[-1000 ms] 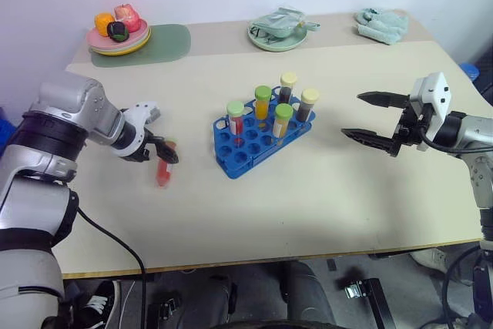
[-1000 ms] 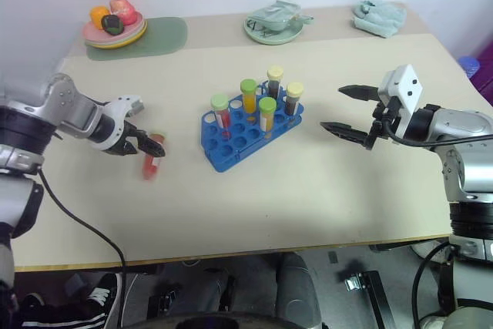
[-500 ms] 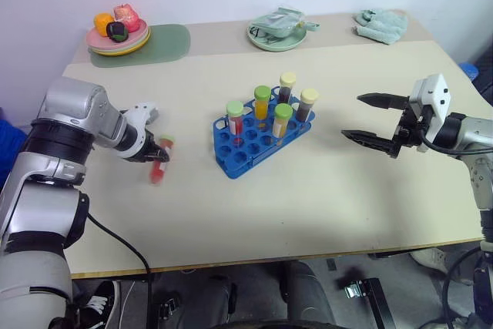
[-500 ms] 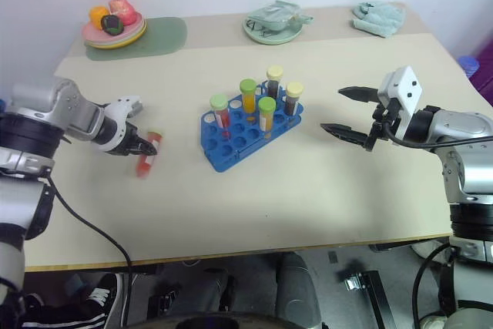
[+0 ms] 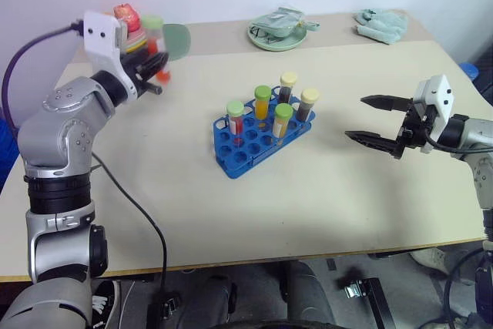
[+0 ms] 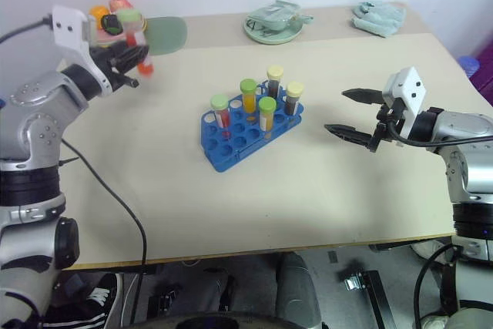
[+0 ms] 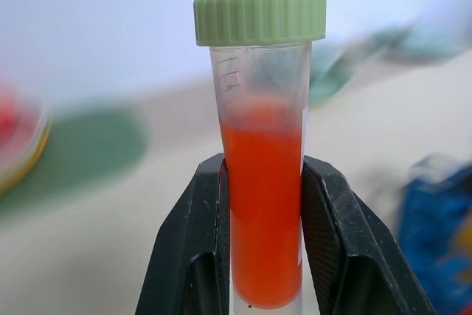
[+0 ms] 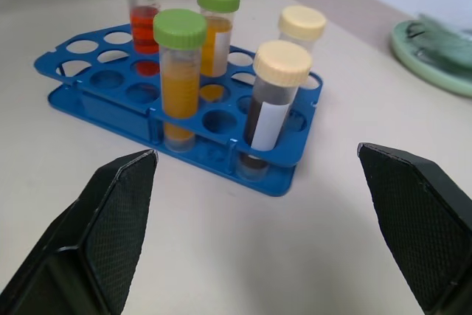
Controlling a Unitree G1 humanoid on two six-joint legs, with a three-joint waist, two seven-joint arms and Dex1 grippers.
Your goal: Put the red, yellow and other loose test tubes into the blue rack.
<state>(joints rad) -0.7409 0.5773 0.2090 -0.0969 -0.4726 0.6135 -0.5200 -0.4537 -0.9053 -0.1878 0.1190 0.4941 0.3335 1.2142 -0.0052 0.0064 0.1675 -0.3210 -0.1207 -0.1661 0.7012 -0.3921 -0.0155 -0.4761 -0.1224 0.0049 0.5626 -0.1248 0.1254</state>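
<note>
I see the red test tube [image 7: 262, 182] pinched between the two black fingers [image 7: 192, 248] of my left gripper [image 5: 151, 67], held upright in the air over the far left part of the table [image 5: 308, 190], near the plate of toy food [image 5: 123, 32]. The tube is clear, smooth plastic with faint printed measuring lines near the top and a ribbed pale green screw cap. Salmon-red liquid fills roughly its lower two thirds. The fingers are matte black, wedge-shaped, and press on the tube's lower half from both sides.

The blue rack [image 5: 258, 140] sits near the middle of the table, set at an angle. It is glossy bright blue plastic, rectangular, with a grid of round holes in its top plate. Five capped tubes stand upright in it: a red one with a green cap [image 8: 141, 5], two yellow-orange ones with green caps [image 8: 179, 71], and two dark ones with cream caps [image 8: 273, 101]. The front holes are empty.

My right gripper [image 5: 381, 121] hangs above the table to the right of the rack, well apart from it, its two textured black fingers spread wide and holding nothing.

The table top is smooth, pale beige. Along its far edge lie a dull green mat [image 5: 173, 40], a pale green dish [image 5: 277, 32] and a crumpled pale green cloth [image 5: 381, 25].
</note>
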